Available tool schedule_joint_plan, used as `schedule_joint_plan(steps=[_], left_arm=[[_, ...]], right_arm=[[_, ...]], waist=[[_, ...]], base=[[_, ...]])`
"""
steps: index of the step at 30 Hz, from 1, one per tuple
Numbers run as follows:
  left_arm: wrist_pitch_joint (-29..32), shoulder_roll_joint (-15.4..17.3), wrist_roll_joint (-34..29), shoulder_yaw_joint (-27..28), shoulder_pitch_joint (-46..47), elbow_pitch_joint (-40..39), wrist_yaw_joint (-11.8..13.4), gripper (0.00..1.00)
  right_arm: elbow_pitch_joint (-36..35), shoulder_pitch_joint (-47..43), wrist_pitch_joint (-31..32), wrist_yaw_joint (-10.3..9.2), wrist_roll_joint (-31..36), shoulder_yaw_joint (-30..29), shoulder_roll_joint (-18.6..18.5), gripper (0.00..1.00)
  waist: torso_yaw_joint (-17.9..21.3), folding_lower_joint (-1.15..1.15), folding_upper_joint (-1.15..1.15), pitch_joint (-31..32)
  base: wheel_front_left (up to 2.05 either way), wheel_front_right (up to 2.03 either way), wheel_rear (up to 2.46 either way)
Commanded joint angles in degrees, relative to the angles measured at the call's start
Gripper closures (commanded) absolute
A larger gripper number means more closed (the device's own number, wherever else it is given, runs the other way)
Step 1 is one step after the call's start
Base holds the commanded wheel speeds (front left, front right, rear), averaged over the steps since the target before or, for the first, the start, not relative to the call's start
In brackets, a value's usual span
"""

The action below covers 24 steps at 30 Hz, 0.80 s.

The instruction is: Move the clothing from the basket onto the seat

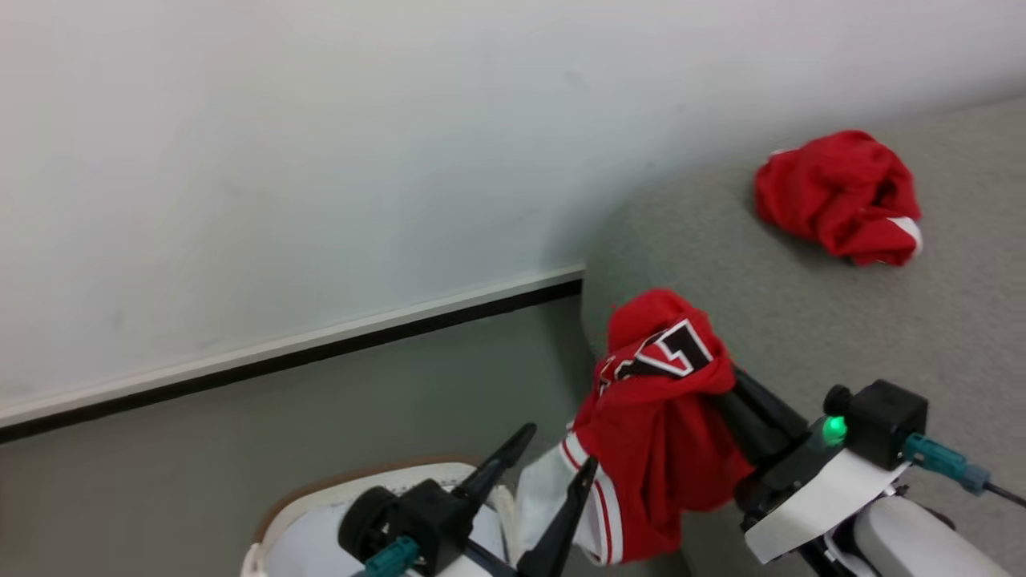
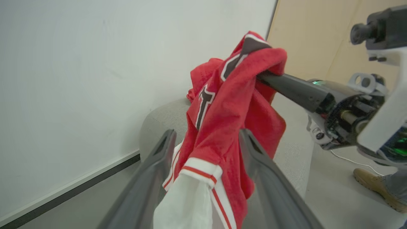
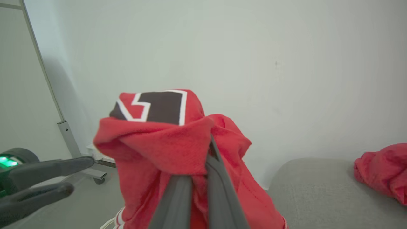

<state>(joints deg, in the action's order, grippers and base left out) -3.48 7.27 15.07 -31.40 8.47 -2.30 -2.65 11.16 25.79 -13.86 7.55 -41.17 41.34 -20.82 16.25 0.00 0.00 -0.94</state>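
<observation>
Head view gives us the grey seat (image 1: 801, 320) across the right side, its rounded corner just behind the hanging load, and the white basket (image 1: 321, 501) low at the left. Between them the red jersey (image 1: 657, 433) hangs in the air, beside the seat's corner and not yet over it; a second red garment (image 1: 838, 196) lies crumpled on the seat, well apart. Our right gripper (image 3: 206, 165) is pressed together on a fold near the jersey's top, carrying all its weight. Our left gripper (image 1: 559, 450) stands spread wide, with the striped hem dangling between its fingers (image 1: 497, 461); whether cloth touches them we cannot tell. We judge two risks. That loose hem could catch on a spread finger as the right gripper swings toward the seat, tugging the fold free. And letting go too soon, short of the seat, would drop the jersey to the floor (image 1: 361, 385) or back into the basket.
</observation>
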Motion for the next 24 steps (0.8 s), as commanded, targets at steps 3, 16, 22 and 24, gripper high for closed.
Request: schedule_joint_plan(steps=[3, 16, 22, 24], left_arm=[[-1.2, -0.9, -0.6, -1.3, 0.1, 1.7, 0.1, 0.0], [-2.0, -1.3, -1.0, -3.0, 2.7, 4.8, 0.2, 0.0], [-1.1, -1.2, -1.4, -3.4, 4.7, 4.4, -0.1, 0.0], [-0.6, -0.9, -1.9, -3.4, 6.2, 4.2, -0.2, 0.0]], right_arm=[[-1.1, -0.5, -0.1, -0.13, 0.6, -2.2, -1.1, 1.0], [-3.9, -3.6, -0.5, -0.13, 1.2, -10.7, -2.1, 1.0], [-4.1, -3.1, -0.8, -0.13, 1.3, -15.6, -1.3, 1.0], [-4.1, -1.7, -0.9, -0.13, 1.2, -17.6, -0.9, 1.0]], waist=[[6.0, 0.0, 0.0, -1.9], [12.6, 0.0, 0.0, -4.5], [11.1, 0.0, 0.0, -7.2], [10.3, 0.0, 0.0, -9.0]], base=[[0.0, 0.0, 0.0], [0.0, 0.0, 0.0], [0.0, 0.0, 0.0], [0.0, 0.0, 0.0]])
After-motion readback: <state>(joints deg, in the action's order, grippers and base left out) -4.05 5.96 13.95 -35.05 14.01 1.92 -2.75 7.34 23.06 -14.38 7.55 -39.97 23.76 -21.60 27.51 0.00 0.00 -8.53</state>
